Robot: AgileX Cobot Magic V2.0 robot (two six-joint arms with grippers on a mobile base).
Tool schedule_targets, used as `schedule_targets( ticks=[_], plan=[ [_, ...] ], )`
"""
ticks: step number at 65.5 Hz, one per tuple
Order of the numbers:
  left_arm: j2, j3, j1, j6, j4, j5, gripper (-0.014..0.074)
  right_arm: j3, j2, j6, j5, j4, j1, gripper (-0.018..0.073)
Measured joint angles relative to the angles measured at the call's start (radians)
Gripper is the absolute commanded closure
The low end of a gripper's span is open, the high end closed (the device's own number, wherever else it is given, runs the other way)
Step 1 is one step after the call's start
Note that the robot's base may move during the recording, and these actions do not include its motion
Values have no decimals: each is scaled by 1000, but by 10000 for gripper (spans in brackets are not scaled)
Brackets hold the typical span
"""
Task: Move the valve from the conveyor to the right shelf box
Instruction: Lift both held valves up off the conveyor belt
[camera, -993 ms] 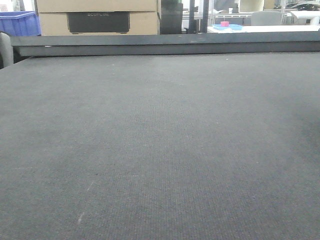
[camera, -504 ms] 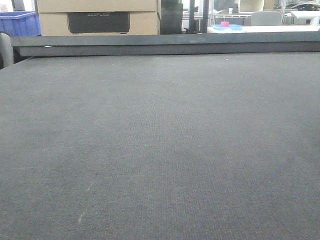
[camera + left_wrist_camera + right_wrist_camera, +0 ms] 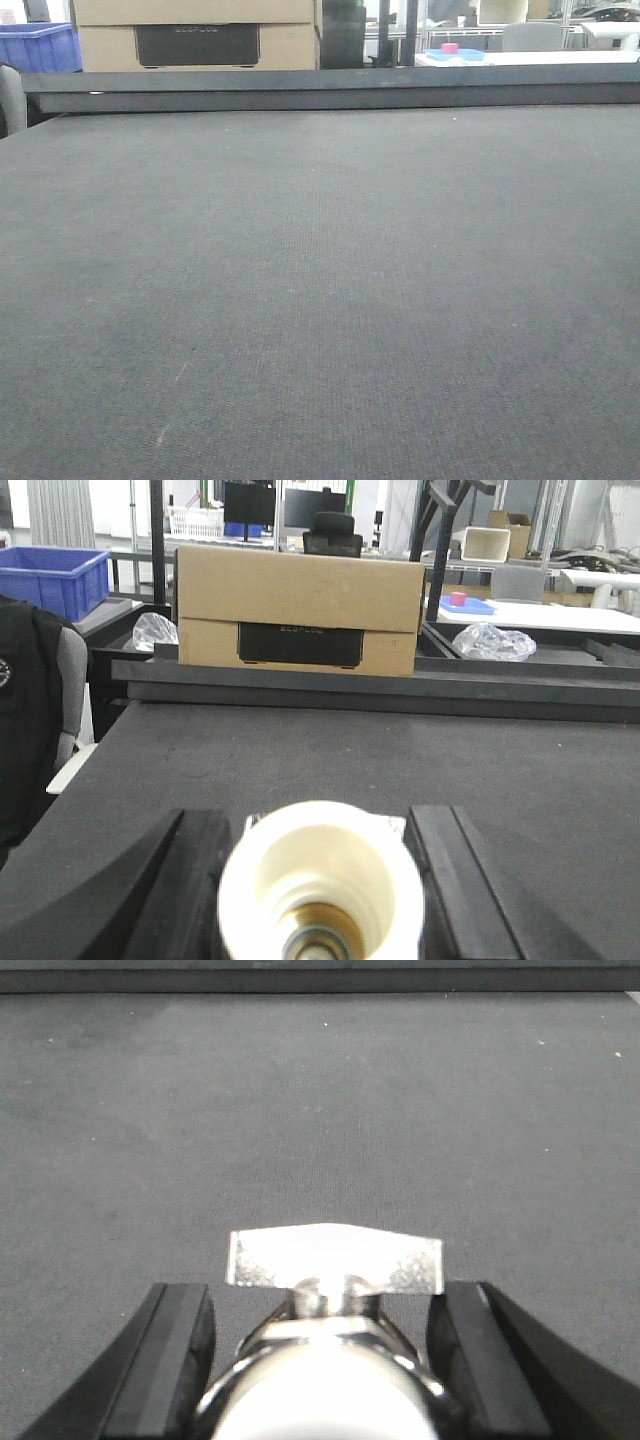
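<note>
The conveyor, a wide dark grey woven belt, fills the front view, where neither gripper nor any valve shows. In the left wrist view my left gripper holds a cream plastic valve whose open end, brass inside, faces the camera just above the belt. Seen from the right wrist, my right gripper is shut on a shiny metal valve with a flat butterfly handle pointing forward over the belt. The right shelf box is out of view.
A dark rail borders the belt's far edge. Behind it stand a cardboard box, a blue crate and crumpled plastic bags. A grey chair is off the belt's left side.
</note>
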Motion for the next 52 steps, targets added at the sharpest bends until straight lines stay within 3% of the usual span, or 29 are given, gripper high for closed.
schedule_targets(
  ticks=[52],
  plan=[
    [-6,0,0,0,0,0,708,0,0,0,0,0,0,723]
  ],
)
